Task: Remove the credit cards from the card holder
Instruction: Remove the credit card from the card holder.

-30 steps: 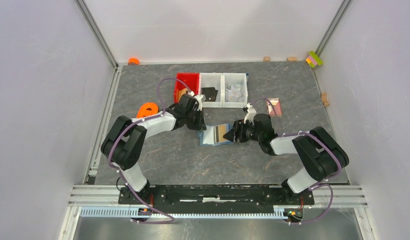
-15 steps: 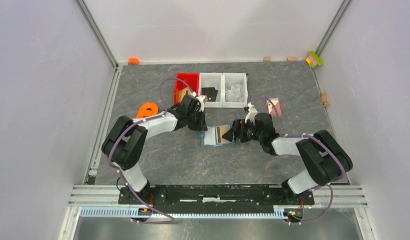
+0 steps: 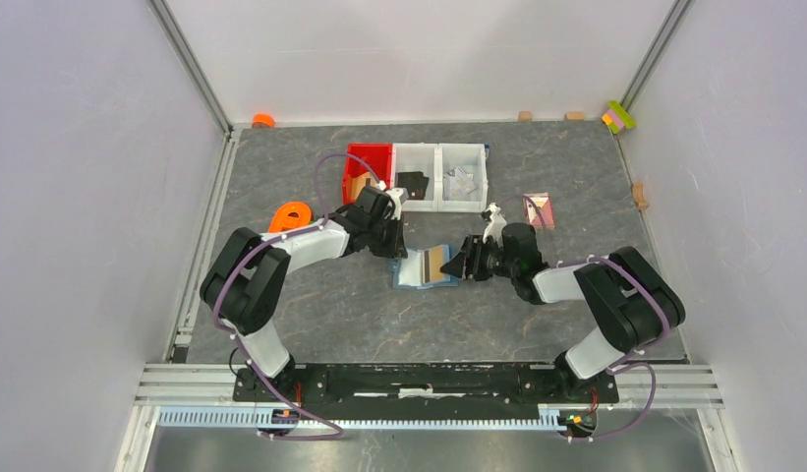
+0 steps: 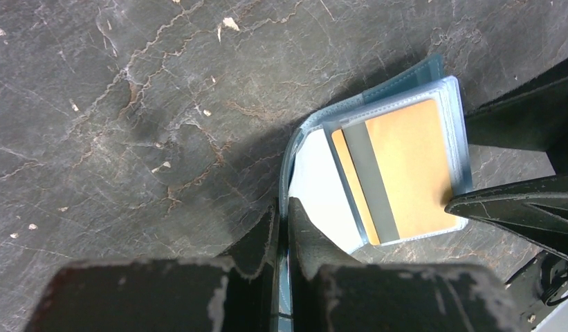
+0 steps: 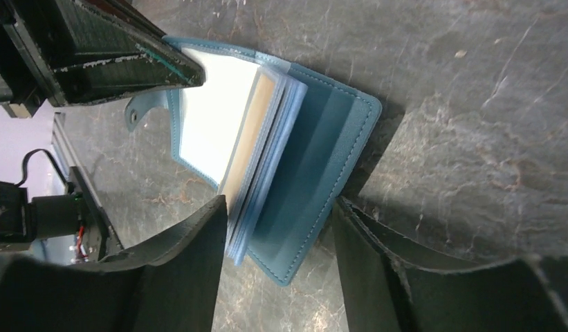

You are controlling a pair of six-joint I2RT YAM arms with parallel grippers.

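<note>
The left end effector [image 4: 281, 214] pinches the blue card holder's [image 5: 336, 124] cover. The right end effector [image 5: 279, 207] has hardly moved. It stays wide, with the sleeves between its fingers. The tan card [image 4: 409, 166] is not out yet.

Dark grey marbled tabletop [image 3: 360, 315], plain white walls [image 3: 85, 147] on three sides, aluminium corner rails [image 3: 191, 64], soft even light all over.
</note>
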